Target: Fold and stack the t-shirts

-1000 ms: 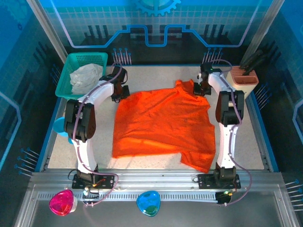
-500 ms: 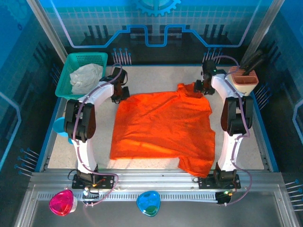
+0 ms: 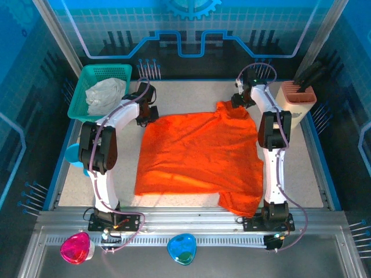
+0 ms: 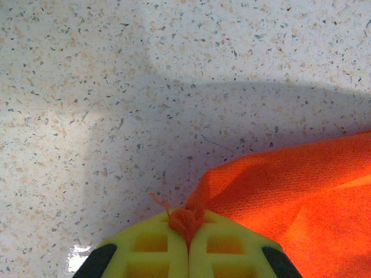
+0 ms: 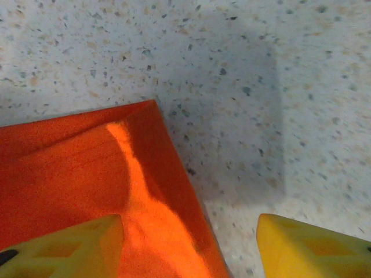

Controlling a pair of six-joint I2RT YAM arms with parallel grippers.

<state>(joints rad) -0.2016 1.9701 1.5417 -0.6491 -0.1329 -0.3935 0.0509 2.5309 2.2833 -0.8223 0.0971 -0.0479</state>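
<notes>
The orange t-shirt [image 3: 197, 153] lies spread across the middle of the table, with one sleeve hanging toward the near right. My left gripper [image 3: 151, 113] sits at its far left corner. In the left wrist view this gripper [image 4: 188, 230] is shut, with a bunched bit of the orange t-shirt [image 4: 290, 191] pinched between its yellow fingers. My right gripper [image 3: 239, 102] hovers at the far right corner. In the right wrist view it [image 5: 188, 234] is open, astride the edge of the orange t-shirt [image 5: 75, 174] and holding nothing. The whitish-grey t-shirt [image 3: 104, 94] lies crumpled in the basket.
The teal mesh basket [image 3: 87, 78] stands at the far left corner. A tan holder [image 3: 298, 98] with dark tools is at the far right. A blue object [image 3: 72, 155] lies at the left edge. Pink [image 3: 76, 248] and blue [image 3: 181, 249] pieces rest on the front rail.
My right gripper has opened and let go of the shirt's far right corner, then shifted toward the far side of the table. The shirt edge has settled on the table. The left gripper stays shut on its corner.
</notes>
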